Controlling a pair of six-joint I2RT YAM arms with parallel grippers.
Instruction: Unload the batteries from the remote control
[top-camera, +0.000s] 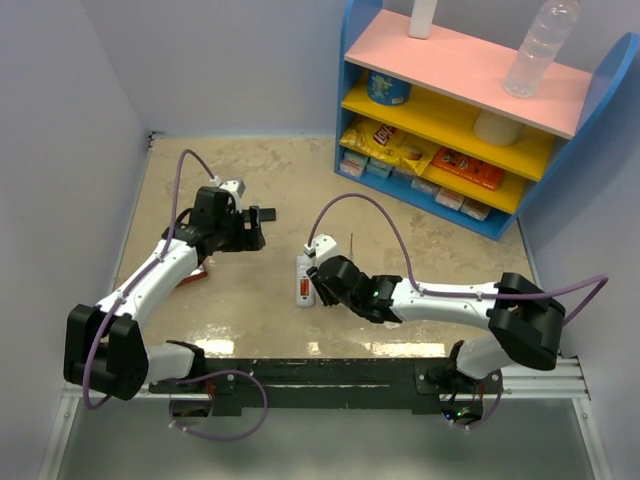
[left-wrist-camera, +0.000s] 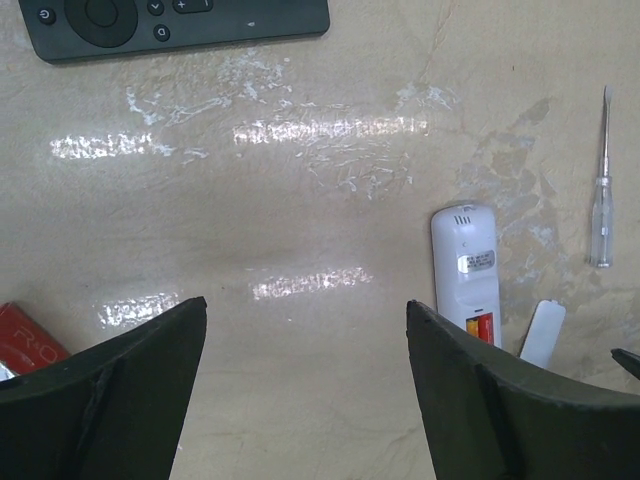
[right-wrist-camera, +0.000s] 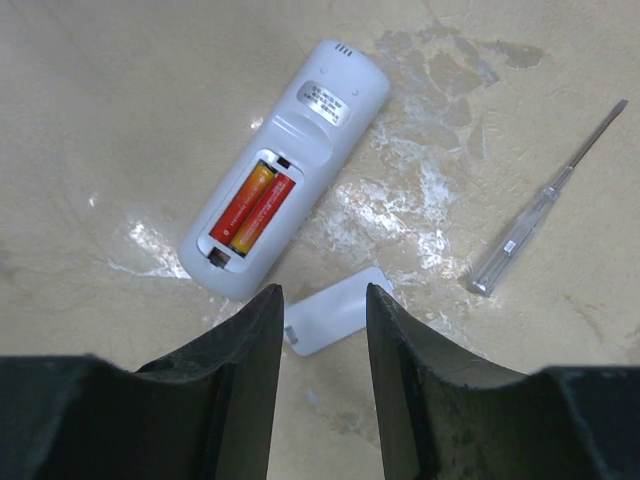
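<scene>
Two dark fingers (right-wrist-camera: 235, 380) of the right claw (right-wrist-camera: 322, 325) fill the bottom of the right wrist view. They are parted by a narrow gap and grip nothing. Through the gap shows a small white cover plate (right-wrist-camera: 335, 318), loose on the bench (right-wrist-camera: 120, 90). Just beyond it, up and to the left, lies the white remote (right-wrist-camera: 300, 150), back upward with its compartment open. The batteries (right-wrist-camera: 252, 208), two orange-red cells, sit side by side inside. Their long axis follows the remote's, slanting from lower left to upper right. I judge the claw must go forward and left, with its fingers set across that slant. A clear-handled screwdriver (right-wrist-camera: 545, 205) lies apart to the right.

Seen from the left wrist, the left claw (left-wrist-camera: 300, 390) is spread wide and empty over bare bench. The white remote lies off to its right, with only a sliver of orange-red showing. A black remote (left-wrist-camera: 180, 25) lies at the top edge, and a red packet (left-wrist-camera: 25, 345) peeks beside the left finger.

From above, the right claw hovers at the white remote's near end, while the left claw hangs well apart to the left. The right arm is plainly the nearer. Neither cell is out yet.
</scene>
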